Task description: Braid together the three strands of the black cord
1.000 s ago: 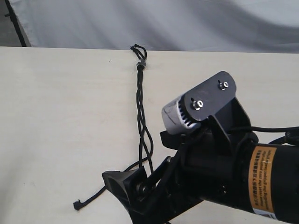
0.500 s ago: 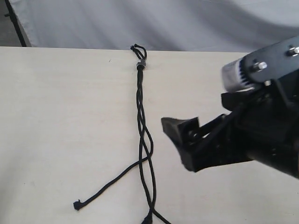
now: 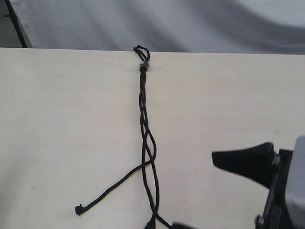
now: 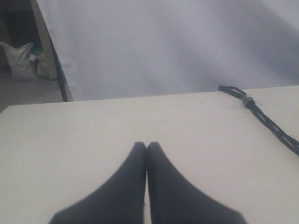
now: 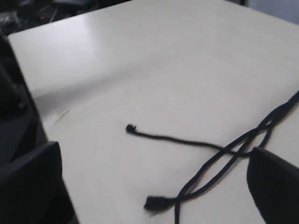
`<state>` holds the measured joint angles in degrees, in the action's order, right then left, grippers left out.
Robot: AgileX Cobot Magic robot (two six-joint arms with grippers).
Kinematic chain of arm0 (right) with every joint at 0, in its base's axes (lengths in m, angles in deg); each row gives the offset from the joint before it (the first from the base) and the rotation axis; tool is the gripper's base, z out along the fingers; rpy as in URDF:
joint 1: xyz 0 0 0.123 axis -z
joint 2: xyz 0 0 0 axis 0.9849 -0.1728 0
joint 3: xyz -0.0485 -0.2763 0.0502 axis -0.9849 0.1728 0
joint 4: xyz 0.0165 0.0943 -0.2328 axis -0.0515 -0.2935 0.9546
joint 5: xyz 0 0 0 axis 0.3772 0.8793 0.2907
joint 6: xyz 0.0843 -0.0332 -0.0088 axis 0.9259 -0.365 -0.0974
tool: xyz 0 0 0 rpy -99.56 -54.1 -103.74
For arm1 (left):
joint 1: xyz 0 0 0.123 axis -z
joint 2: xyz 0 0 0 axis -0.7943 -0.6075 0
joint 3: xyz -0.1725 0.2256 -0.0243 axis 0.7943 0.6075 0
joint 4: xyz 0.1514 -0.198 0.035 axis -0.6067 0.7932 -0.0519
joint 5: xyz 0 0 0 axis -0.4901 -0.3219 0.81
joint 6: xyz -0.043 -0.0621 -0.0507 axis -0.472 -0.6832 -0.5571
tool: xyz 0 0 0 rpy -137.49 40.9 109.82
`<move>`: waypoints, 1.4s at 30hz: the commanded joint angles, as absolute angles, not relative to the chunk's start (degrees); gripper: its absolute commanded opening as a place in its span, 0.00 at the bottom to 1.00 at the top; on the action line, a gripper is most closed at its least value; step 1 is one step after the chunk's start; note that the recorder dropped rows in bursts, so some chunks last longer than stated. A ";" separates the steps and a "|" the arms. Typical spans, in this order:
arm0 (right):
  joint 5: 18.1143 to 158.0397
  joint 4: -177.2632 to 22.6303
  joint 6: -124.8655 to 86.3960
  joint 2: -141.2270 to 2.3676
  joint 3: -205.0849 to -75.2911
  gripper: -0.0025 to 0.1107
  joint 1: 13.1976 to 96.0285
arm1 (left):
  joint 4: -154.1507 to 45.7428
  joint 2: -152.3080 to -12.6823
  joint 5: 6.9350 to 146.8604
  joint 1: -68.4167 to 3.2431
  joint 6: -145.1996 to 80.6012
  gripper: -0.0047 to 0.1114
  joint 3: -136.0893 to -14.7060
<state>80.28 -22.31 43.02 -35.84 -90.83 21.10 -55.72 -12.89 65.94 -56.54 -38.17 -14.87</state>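
The black cord lies lengthwise on the table, its loops (image 3: pixel 139 49) and grey band (image 3: pixel 143 66) at the far edge. Below the band the three strands (image 3: pixel 144 114) cross loosely. One strand runs out left to a knotted tip (image 3: pixel 78 210); the other two leave the near edge (image 3: pixel 153 220). My right gripper (image 3: pixel 193 191) stands open at the near right, apart from the cord. In the right wrist view its gripper (image 5: pixel 154 154) spans two strand tips (image 5: pixel 156 203) (image 5: pixel 130 128), holding nothing. My left gripper (image 4: pixel 146 145) is shut and empty, far from the band (image 4: pixel 247 101).
A pale wooden table (image 3: pixel 57 119) carries only the cord. A grey cloth backdrop (image 3: pixel 190 24) hangs behind its far edge. The left wrist view shows a dark pole (image 4: pixel 58 70) and a bag (image 4: pixel 21 60) beyond the table's corner.
My right arm has pulled away from the cord's lower end, to the right and toward the near edge. The strands lie where it left them. The cord's top end has not moved.
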 commanded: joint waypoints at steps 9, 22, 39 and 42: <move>102.65 -71.46 -7.78 -35.29 -75.29 0.95 21.14 | -55.10 -12.68 65.76 -56.71 -38.06 0.04 -14.71; 91.94 -71.46 -1.17 -1.78 -75.29 0.95 63.09 | -55.10 -12.68 65.76 -56.71 -38.06 0.04 -14.71; 77.03 -71.26 -5.32 2.37 -75.29 0.95 79.96 | -55.10 -12.68 65.76 -56.71 -38.06 0.04 -14.71; 77.30 -71.26 -7.33 2.37 -75.29 0.95 79.96 | -55.10 -12.68 65.76 -56.71 -38.06 0.04 -14.71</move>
